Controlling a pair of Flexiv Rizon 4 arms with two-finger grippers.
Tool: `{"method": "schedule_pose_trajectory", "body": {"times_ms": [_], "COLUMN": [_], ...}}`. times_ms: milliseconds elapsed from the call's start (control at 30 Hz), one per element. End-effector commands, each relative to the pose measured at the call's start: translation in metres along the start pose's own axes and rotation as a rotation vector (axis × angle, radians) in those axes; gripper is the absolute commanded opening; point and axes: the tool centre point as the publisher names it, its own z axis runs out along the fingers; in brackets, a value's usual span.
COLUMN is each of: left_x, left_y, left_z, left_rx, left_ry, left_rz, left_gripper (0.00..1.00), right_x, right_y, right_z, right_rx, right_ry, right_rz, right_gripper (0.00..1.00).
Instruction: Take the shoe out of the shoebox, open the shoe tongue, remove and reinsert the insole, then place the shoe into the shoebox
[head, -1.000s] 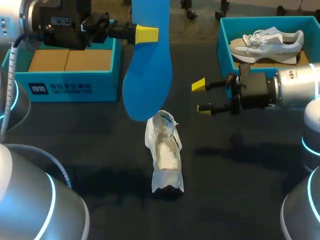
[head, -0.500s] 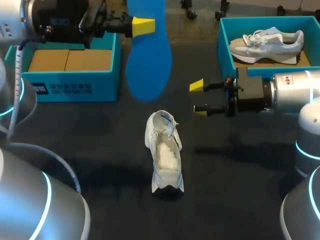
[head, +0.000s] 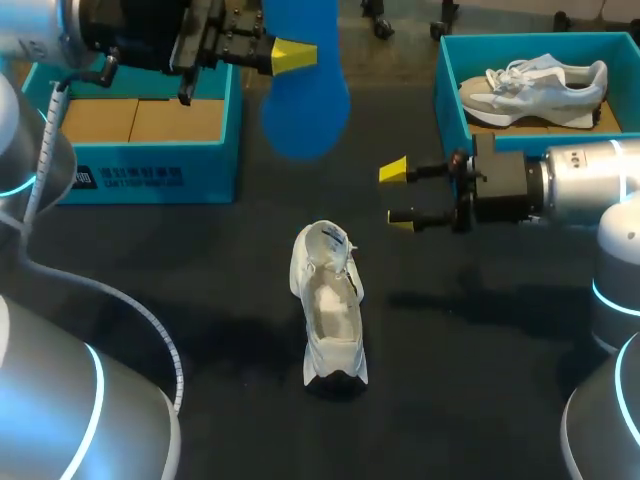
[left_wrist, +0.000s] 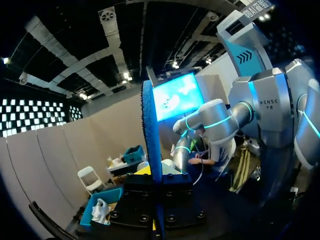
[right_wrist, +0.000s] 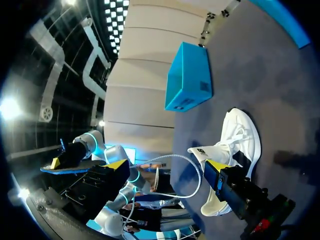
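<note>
The white shoe (head: 328, 305) stands on the dark table, its opening upward and its toe toward the far edge. My left gripper (head: 290, 55) is high above the table's far left, shut on the blue insole (head: 303, 95), which hangs down from it clear of the shoe. In the left wrist view the insole (left_wrist: 150, 130) stands edge-on, pinched in the gripper (left_wrist: 157, 177). My right gripper (head: 400, 196) hovers open and empty, right of and beyond the shoe. In the right wrist view the shoe (right_wrist: 235, 145) lies ahead of the open gripper (right_wrist: 167, 167), with the insole (right_wrist: 67, 169) far off.
A blue shoebox (head: 140, 165) with brown cardboard inside stands at the far left. A second blue shoebox (head: 447, 95) at the far right holds another pale sneaker (head: 535, 88). In the right wrist view the left box (right_wrist: 190, 77) lies beyond the shoe.
My left arm has turned the insole farther from the shoe. The right gripper stayed nearly in place. The shoe has not moved.
</note>
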Motion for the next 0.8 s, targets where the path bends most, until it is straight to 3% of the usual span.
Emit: {"method": "schedule_pose_trajectory", "body": {"times_ms": [33, 133, 467, 533, 800], "left_x": [0.003, 0.012, 0.012, 0.015, 0.028], "left_y": [0.022, 0.044, 0.044, 0.046, 0.071], "left_z": [0.009, 0.017, 0.017, 0.017, 0.024], "left_rx": [0.101, 0.023, 0.023, 0.071, 0.065], "left_ry": [0.01, 0.013, 0.013, -0.001, -0.03], "left_rz": [0.305, 0.546, 0.546, 0.598, 0.859], "left_gripper": [0.0, 0.0, 0.0, 0.0, 0.0], "right_x": [0.0, 0.0, 0.0, 0.0, 0.0], "right_y": [0.0, 0.0, 0.0, 0.0, 0.0], "right_z": [0.002, 0.002, 0.002, 0.002, 0.002], "right_rx": [-0.001, -0.001, -0.001, -0.001, -0.001], "right_ry": [-0.003, -0.003, -0.003, -0.003, -0.003], "right_rz": [0.001, 0.001, 0.001, 0.001, 0.001], "right_gripper": [1.0, 1.0, 1.0, 1.0, 1.0]}}
